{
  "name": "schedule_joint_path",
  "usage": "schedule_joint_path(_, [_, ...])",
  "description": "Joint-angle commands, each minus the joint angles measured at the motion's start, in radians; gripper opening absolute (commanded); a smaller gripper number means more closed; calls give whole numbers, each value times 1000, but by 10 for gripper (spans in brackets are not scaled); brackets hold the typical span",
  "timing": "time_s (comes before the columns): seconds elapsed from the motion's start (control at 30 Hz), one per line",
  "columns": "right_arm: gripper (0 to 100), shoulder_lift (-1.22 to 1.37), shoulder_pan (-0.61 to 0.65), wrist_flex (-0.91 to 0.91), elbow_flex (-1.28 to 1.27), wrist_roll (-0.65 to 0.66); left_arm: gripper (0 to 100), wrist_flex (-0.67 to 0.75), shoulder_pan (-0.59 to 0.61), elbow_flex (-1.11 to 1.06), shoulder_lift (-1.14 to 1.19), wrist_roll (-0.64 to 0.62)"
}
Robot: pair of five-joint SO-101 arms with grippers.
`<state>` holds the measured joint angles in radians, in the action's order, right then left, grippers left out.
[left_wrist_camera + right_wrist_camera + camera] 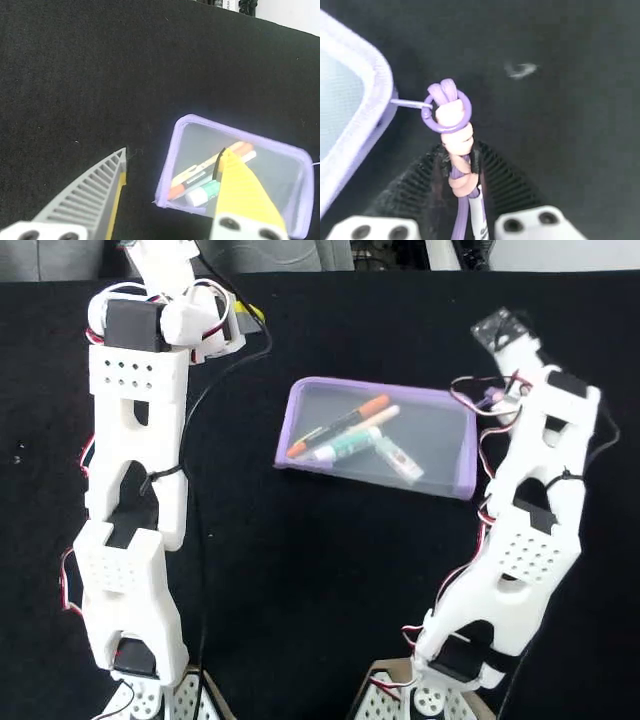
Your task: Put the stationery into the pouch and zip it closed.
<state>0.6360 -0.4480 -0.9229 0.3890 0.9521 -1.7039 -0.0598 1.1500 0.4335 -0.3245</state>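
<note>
Okay, looking at a purple-edged pouch (445, 445) lying flat on the black counter (300, 570), a bit right of centre. Can make out the stationery inside through its clear face: an orange marker (340, 425), a green-capped pen (350, 447) just beside it on the near side, plus a small white tube (400, 460) further right. Got the right jaws squeezed together on the cord of the purple zip pull (447, 112), just off the pouch's far-right corner. Found the left jaws spread apart, gripping nothing, hanging near the pouch's far-left corner.
</note>
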Motion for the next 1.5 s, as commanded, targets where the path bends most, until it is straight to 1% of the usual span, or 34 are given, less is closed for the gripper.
schedule_joint_path(0.0, [11, -150, -26, -57, 145, -34, 293, 18, -7, 4, -43, 6])
schedule_joint_path(0.13, [11, -177, -9, -146, 280, -40, 293, 15, -8, 4, -43, 6])
schedule_joint_path(0.27, [11, -182, 0, -244, 463, -91, 293, 14, -4, 4, -43, 6])
schedule_joint_path(0.43, [11, -179, 35, -428, 661, -89, 293, 14, -2, 4, -43, 6])
schedule_joint_path(0.6, [11, -183, 84, -528, 831, -95, 293, 17, -2, 4, -43, 6])
schedule_joint_path(0.77, [11, -180, 124, -548, 955, -98, 293, 14, -4, 4, -43, 6])
schedule_joint_path(1.03, [11, -185, 117, -529, 1018, -100, 293, 17, -2, 4, -43, 6])
schedule_joint_path(1.2, [11, -186, 121, -482, 1081, -204, 293, 17, -5, 4, -43, 6])
schedule_joint_path(1.47, [11, -186, 163, -479, 1109, -222, 293, 17, -4, 4, -43, 6])
